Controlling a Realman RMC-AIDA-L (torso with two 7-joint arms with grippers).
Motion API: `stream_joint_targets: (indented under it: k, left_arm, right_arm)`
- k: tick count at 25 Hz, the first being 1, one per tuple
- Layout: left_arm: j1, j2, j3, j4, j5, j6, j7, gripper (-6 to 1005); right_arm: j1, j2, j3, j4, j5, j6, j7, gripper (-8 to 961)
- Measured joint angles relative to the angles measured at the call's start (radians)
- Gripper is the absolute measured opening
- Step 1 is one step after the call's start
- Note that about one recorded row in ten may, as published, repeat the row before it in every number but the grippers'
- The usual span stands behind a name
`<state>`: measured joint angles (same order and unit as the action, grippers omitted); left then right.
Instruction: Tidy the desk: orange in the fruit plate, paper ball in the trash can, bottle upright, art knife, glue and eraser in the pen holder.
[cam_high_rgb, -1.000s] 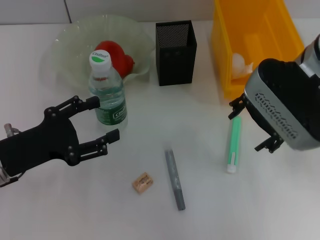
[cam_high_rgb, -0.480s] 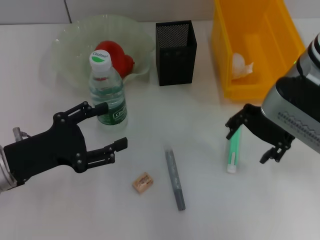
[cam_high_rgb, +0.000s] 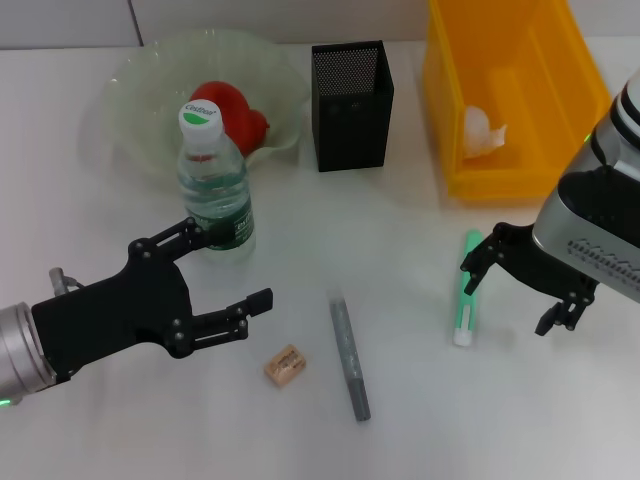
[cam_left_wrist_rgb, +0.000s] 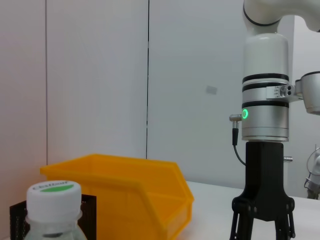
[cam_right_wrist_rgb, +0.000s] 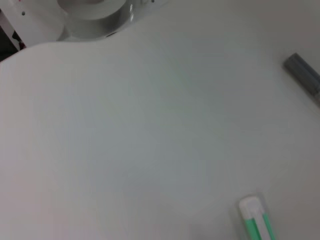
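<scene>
The bottle (cam_high_rgb: 213, 180) stands upright by the glass fruit plate (cam_high_rgb: 140, 90), which holds a red-orange fruit (cam_high_rgb: 225, 108). The paper ball (cam_high_rgb: 483, 130) lies in the yellow bin (cam_high_rgb: 520, 60). The tan eraser (cam_high_rgb: 285, 365), a grey pen-shaped tool (cam_high_rgb: 350, 345) and a green-and-white stick (cam_high_rgb: 465, 290) lie on the table. My left gripper (cam_high_rgb: 230, 268) is open and empty, just in front of the bottle and above-left of the eraser. My right gripper (cam_high_rgb: 515, 290) is open, low beside the green-and-white stick, just right of it. The stick's end (cam_right_wrist_rgb: 255, 216) and the grey tool's end (cam_right_wrist_rgb: 302, 75) show in the right wrist view.
The black mesh pen holder (cam_high_rgb: 350, 90) stands at the back between the plate and the bin. The left wrist view shows the bottle cap (cam_left_wrist_rgb: 54, 192), the yellow bin (cam_left_wrist_rgb: 130, 195) and the right arm's gripper (cam_left_wrist_rgb: 262, 220) farther off.
My left gripper has moved right and toward the front, away from the bottle and nearer the eraser. My right gripper has come down and forward beside the green-and-white stick.
</scene>
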<state>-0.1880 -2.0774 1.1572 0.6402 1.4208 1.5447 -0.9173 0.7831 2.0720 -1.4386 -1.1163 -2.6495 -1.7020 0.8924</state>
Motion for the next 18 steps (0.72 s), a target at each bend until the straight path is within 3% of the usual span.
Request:
stream_joint_targets:
  k: [18]
  left_arm:
    - [-0.051, 0.0, -0.002, -0.045, -0.005, -0.004, 0.035, 853]
  right_arm:
    - [0.144, -0.003, 0.012, 0.241, -0.023, 0.112, -0.029, 791]
